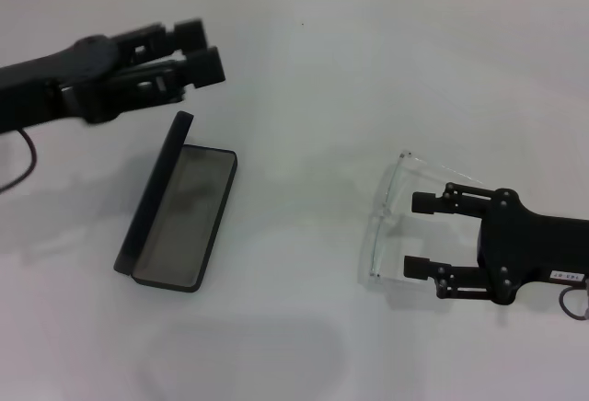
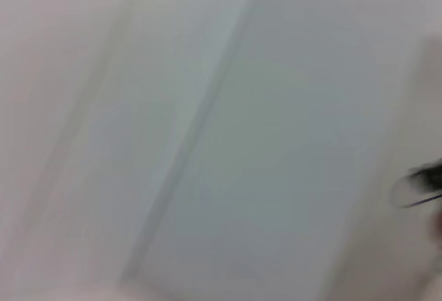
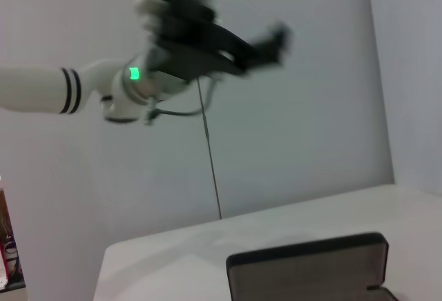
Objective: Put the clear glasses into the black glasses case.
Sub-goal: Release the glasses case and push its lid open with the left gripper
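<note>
Head view: black glasses case (image 1: 179,212) lies open on the table (image 1: 304,97), toward its left edge, lid standing up on its left side, grey lining showing. Clear glasses (image 1: 386,222) sit toward the right edge, well apart from the case. My right end effector (image 1: 419,235) is raised above the glasses, fingers spread wide, both above the space between the unfolded arms, gripping nothing. Left end effector (image 1: 204,51) hangs above the case's far end; I cannot tell its opening. Right wrist view shows the case (image 3: 309,268) and left end effector (image 3: 273,44) raised above.
</note>
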Controlling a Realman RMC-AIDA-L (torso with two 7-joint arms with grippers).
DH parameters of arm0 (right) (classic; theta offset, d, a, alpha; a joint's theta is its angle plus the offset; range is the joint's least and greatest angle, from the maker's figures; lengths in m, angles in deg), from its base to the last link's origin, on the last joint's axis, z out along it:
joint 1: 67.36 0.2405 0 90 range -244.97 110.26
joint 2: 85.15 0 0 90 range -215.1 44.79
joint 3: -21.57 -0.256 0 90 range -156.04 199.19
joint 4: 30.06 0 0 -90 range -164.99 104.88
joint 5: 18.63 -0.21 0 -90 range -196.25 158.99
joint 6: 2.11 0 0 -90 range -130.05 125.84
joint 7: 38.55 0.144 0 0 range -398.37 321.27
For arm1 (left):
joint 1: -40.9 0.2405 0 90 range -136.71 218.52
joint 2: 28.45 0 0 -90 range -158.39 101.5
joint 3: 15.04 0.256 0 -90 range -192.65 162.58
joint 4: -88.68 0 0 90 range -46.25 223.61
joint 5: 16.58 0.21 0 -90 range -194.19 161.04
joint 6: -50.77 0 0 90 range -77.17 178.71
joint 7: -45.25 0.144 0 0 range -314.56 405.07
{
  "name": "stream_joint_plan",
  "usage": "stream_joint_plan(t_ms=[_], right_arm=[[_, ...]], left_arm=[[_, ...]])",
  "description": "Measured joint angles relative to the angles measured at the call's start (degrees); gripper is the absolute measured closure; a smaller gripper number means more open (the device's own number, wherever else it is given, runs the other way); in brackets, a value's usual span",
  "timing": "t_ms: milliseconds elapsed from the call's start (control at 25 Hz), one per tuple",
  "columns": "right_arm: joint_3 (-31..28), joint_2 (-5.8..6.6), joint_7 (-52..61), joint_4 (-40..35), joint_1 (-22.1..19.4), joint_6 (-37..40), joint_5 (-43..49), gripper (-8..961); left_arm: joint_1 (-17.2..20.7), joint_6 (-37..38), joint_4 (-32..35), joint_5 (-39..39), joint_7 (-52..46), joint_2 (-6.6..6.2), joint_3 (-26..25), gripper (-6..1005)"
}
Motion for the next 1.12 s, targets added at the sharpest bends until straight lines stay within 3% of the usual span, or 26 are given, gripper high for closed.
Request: stream_joint_plan(t_ms=[200, 400, 600, 840, 1120], right_arm=[[-0.94, -0.11, 0.28, -0.91, -0.34, -0.26, -0.05, 203], [-2.89, -0.07, 0.13, -1.05, -0.5, -1.71, 0.22, 203], [-3.77, 0.04, 0.01, -1.12, -0.37, -1.85, 0.07, 202], [-4.61, -0.23, -0.1, -1.2, 0.41, -1.85, 0.21, 202], [-4.58, -0.59, -0.09, -1.27, 0.83, -2.19, 0.22, 202]], left_arm=[[-2.11, -10.74, 15.28, 25.45, -16.73, 1.0, 2.51, 123], [-6.1, -10.55, 24.01, 38.76, -32.06, 0.74, 6.96, 135], [-9.7, -6.17, 31.75, 50.94, -45.36, 0.38, 14.66, 150], [-14.27, -1.5, 31.39, 60.99, -51.84, 0.91, 21.95, 167], [-16.76, -2.34, 25.52, 63.29, -53.05, 0.99, 23.52, 188]])
